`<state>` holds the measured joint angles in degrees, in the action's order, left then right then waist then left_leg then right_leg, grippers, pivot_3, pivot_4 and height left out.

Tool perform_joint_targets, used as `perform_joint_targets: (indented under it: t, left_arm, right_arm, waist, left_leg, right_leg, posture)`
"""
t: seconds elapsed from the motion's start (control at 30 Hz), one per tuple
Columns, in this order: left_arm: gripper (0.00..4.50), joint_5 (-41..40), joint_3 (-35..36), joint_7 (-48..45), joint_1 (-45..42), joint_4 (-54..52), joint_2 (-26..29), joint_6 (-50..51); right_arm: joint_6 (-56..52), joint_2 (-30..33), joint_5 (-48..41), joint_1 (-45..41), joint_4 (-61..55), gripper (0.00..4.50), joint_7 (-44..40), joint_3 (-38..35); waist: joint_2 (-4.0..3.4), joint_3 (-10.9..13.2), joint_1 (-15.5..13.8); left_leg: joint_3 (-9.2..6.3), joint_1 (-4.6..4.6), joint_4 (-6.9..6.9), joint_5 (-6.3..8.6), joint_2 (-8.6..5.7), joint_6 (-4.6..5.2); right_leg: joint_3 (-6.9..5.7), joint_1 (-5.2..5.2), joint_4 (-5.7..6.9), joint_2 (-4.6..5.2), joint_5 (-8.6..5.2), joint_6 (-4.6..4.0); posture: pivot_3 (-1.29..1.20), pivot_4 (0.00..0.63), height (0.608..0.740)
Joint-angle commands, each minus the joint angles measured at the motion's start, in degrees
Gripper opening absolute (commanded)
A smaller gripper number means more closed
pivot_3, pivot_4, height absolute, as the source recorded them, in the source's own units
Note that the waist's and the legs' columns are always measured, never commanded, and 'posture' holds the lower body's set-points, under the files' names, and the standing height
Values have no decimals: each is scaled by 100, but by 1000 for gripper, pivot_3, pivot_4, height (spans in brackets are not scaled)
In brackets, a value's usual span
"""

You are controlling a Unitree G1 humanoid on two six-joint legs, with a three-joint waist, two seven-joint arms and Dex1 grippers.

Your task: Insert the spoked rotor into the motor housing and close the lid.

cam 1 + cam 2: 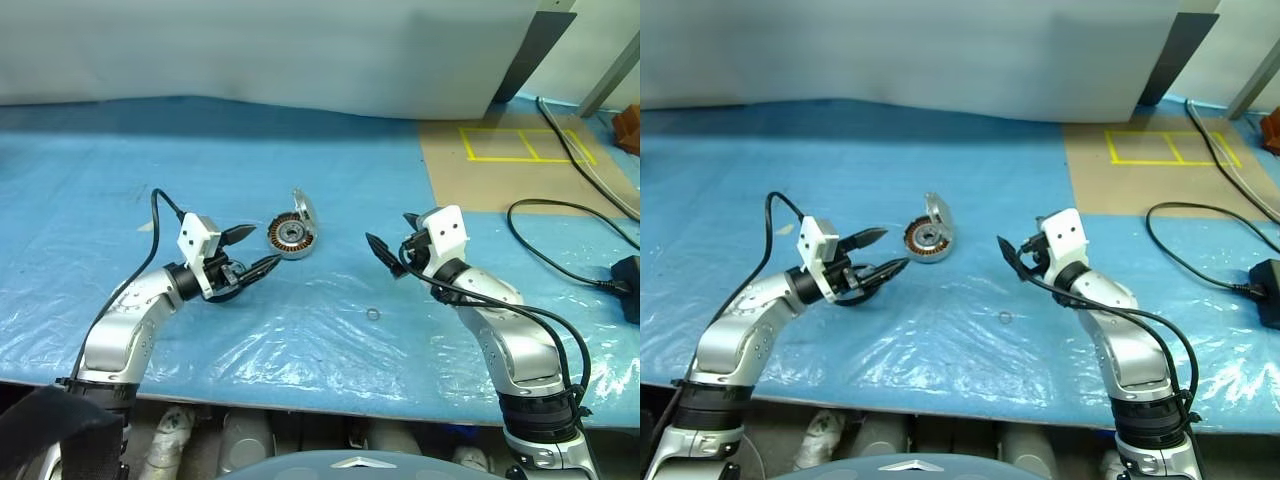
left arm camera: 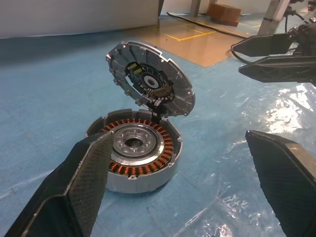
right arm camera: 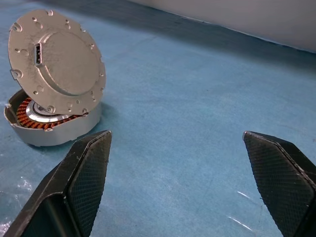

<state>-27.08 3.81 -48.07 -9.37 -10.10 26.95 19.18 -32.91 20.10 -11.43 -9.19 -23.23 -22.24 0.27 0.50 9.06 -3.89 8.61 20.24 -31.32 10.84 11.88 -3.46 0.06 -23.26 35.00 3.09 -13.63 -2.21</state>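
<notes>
Wide counter covered with blue cloth and, over the near part, a clear crinkled plastic sheet with bright glare. At the far edge a pale grey-white wall panel. At the far right a bare brown patch of board with yellow tape rectangles. Near it black cables and a black plug block on the right.

Near the middle of the counter, the shallow round silver-grey metal motor housing, with a copper-coloured ring of windings and a silver hub inside. Joined at its edge, the round grey lid, standing open and tilted up, dark radial inside toward the left arm, plain light grey outside toward the right arm.

Left claw just beside the housing on its left, fingers spread wide, holding nothing. Right claw well apart on the right, also spread wide and empty.

Small thin metal ring flat on the plastic, between the arms, nearer than the housing.
</notes>
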Motion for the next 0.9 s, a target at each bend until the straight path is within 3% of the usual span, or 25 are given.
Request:
perform_joint_targets:
  t: [0.03, 0.4, 0.57, 0.73, 0.9]
  left_arm:
    - [4500, -124, 53, 54, -101, -311, 83, 132]
    - [4500, -279, 69, 180, -347, -463, 135, 528]
    - [4500, -343, 19, 127, -250, -532, 142, 634]
    - [4500, -355, 54, 39, -86, -513, 193, 580]
    - [4500, -246, 213, -17, 70, -223, 236, 279]
  right_arm:
    - [112, 7, -19, -78, -135, 4456, 20, -46]
    - [-66, 160, -172, -294, -326, 4456, -288, 79]
    - [-276, 579, -474, -1046, -399, 4456, -1021, 286]
    - [-217, 885, -705, -2319, 246, 4456, -1905, 531]
    - [463, 1093, -497, -3409, 704, 4456, -3429, 1626]
  waist:
    - [0, 0, 0]
    - [0, 0, 7]
    - [0, 0, 15]
    - [0, 0, 15]
    - [-1, 0, 42]
  left_leg:
    - [0, -1, 0, 0, 0, 0]
    - [0, -1, 0, 0, 0, 0]
    - [0, -3, -3, 0, 0, 0]
    - [0, -2, -5, 0, 0, 0]
    - [0, -2, -4, -1, 2, 1]
  right_leg:
    - [1, 0, 0, 0, 0, 0]
    - [1, 0, 0, -1, 1, 1]
    - [1, 1, 5, -1, 2, 2]
    - [1, 3, 5, -1, 2, 1]
    - [-1, 1, 13, -3, 2, -1]
  posture:
    - [0, 150, 740]
    - [0, 150, 740]
    - [0, 150, 740]
    - [0, 150, 740]
    - [0, 150, 740]
